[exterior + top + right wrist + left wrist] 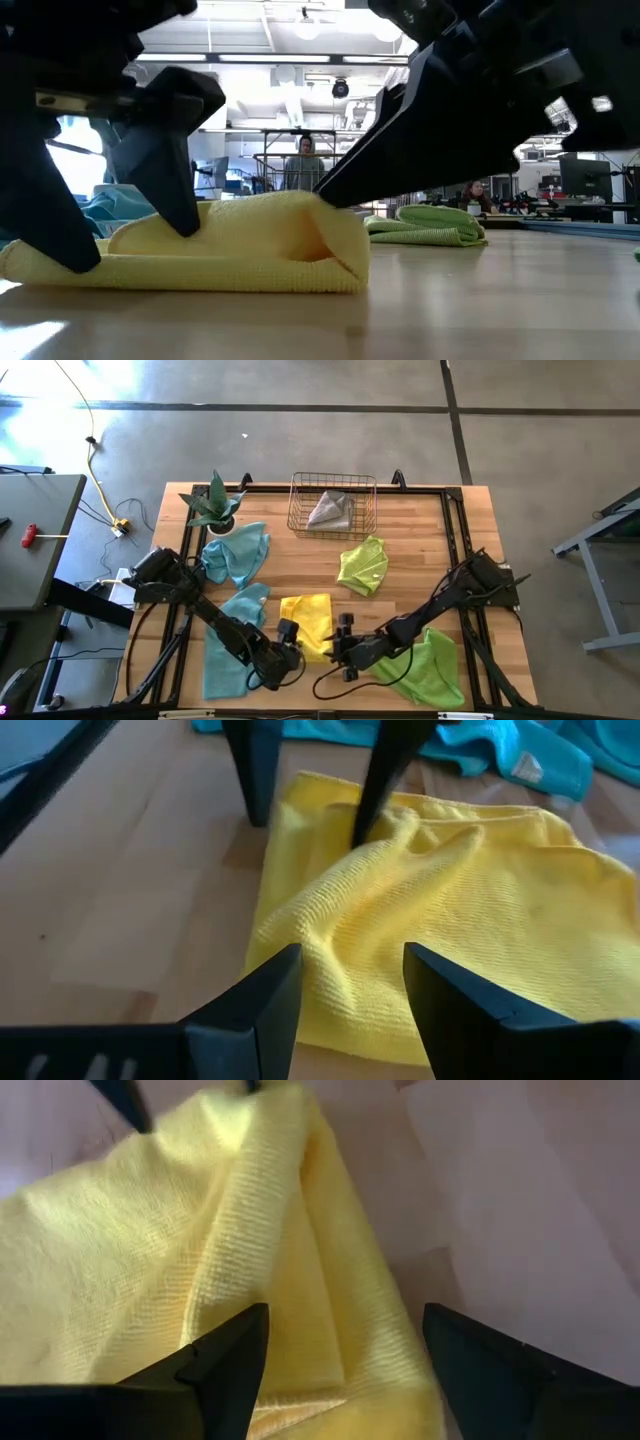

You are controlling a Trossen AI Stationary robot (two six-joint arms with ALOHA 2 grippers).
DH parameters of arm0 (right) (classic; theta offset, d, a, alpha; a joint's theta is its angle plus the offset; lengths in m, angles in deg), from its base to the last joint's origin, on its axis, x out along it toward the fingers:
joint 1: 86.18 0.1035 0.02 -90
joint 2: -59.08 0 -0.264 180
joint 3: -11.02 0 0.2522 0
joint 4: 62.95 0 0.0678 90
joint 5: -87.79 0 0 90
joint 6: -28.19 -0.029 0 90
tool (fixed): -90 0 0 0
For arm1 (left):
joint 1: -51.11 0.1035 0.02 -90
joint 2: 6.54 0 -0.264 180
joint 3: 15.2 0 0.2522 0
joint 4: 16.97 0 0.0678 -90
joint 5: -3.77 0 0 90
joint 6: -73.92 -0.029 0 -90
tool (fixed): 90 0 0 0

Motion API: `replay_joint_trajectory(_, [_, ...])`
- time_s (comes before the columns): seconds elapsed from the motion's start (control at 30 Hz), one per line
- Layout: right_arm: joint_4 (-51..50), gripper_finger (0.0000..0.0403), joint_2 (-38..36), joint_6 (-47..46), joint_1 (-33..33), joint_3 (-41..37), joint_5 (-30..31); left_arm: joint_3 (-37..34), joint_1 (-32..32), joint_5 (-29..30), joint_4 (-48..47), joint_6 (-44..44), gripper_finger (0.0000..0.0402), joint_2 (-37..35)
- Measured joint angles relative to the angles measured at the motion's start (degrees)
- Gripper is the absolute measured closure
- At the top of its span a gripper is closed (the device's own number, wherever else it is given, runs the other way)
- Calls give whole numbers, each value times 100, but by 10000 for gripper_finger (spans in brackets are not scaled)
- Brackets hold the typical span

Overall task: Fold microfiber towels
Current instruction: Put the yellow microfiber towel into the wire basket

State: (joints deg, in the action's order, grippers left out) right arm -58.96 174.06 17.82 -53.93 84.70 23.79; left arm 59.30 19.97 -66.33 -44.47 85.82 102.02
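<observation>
A yellow microfiber towel (pixel 308 618) lies folded and rumpled on the table near its near edge; it also shows in the low view (pixel 250 245). My left gripper (pixel 290 633) is open at the towel's left near part, and the left wrist view (pixel 340 1370) shows towel between its fingers. My right gripper (pixel 343 636) is open at the towel's right near side; its fingers (pixel 345 1000) stand on either side of a raised fold. Other towels lie loose: teal (pixel 235 555), lime green (pixel 365 565) and grey (pixel 330 510). My left gripper comes slanting down from above with its fingers spread. One fingertip (pixel 365 830) stands on the towel's top layer near its left edge (pixel 330 820); the other (pixel 255 810) is over the bare wood beside the towel's near edge. The towel lies rumpled on the table. My right gripper comes in low from the table's right, its open fingers astride the towel's raised fold (pixel 350 920); I cannot tell whether they touch it.
A wire basket (pixel 332 505) holding the grey towel stands at the far edge, with a potted plant (pixel 215 505) to its left. More teal towels (pixel 225 650) lie at the left and a lime green one (pixel 425 665) under the right arm. People (pixel 305 160) show beyond the table.
</observation>
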Motion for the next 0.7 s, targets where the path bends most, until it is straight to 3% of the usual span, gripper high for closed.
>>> replay_joint_trajectory(0.3, [404,233,247,-7,13,0,-113,21,-2,-176,-51,230,147,202])
replay_joint_trajectory(0.7, [737,233,247,38,31,0,-252,255,-110,67,-247,58,147,237])
